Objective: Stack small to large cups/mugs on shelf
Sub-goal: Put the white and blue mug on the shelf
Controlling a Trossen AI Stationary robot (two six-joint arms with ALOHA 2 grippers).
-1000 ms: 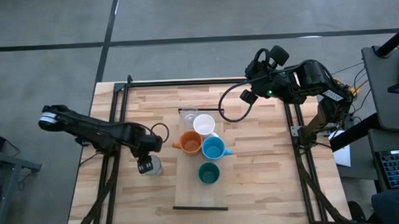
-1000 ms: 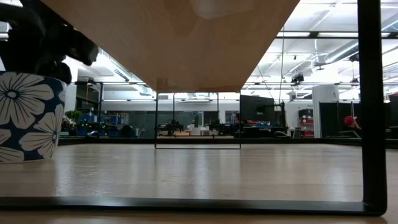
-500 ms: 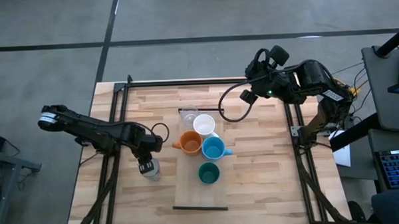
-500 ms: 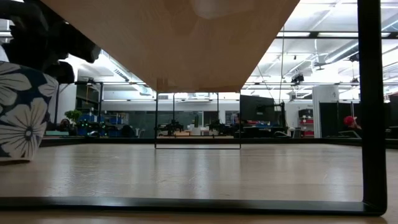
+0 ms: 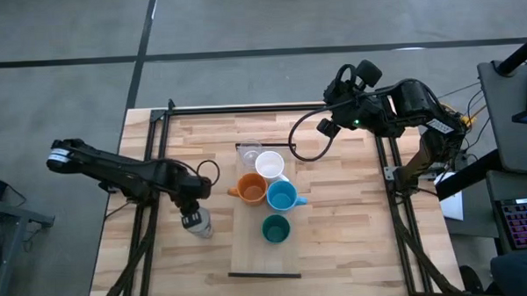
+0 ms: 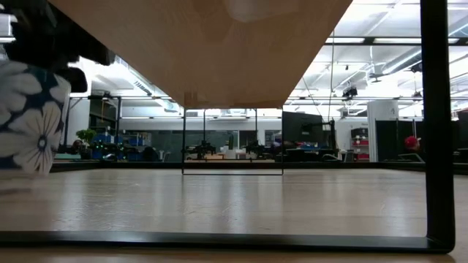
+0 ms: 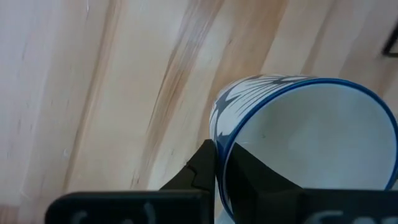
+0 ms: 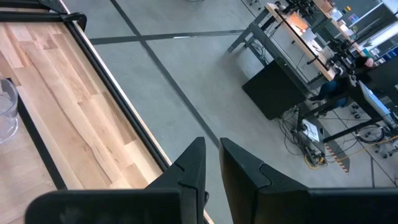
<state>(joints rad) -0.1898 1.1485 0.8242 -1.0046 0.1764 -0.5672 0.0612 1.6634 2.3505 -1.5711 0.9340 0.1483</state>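
Note:
A dark blue mug with pale flowers [image 5: 202, 226] [image 6: 29, 117] is left of the shelf [image 5: 250, 254], a long pale board on the table. My left gripper [image 5: 193, 219] is shut on this mug. On the shelf stand a clear glass [image 5: 249, 155], a white mug [image 5: 269, 165], an orange mug [image 5: 252, 187], a light blue mug [image 5: 282, 196] and a dark green cup [image 5: 275, 227]. My right gripper [image 8: 212, 163] hangs high over the table's far right part, fingers almost together, holding nothing. My left gripper pinches the flowered mug's rim [image 7: 217, 144], one finger inside [image 7: 255, 171] the mug and one outside [image 7: 198, 174]. The fingers come steeply from above. The mug hangs tilted below them, its base [image 6: 22, 169] just off the tabletop.
Black frame rails run along the table's left [image 5: 146, 196] and right [image 5: 393, 196] sides and its far edge [image 5: 244, 107]. In the low view the shelf's underside [image 6: 205, 44] spans overhead, with a dark upright [image 6: 436, 124] at the right. Bare wood lies between the mug and the shelf.
My left gripper has taken hold of the flowered mug's rim. The mug, which stood upright on the table, has tipped over to a slant and its base has come up off the wood. The gripper has stayed over the same spot.

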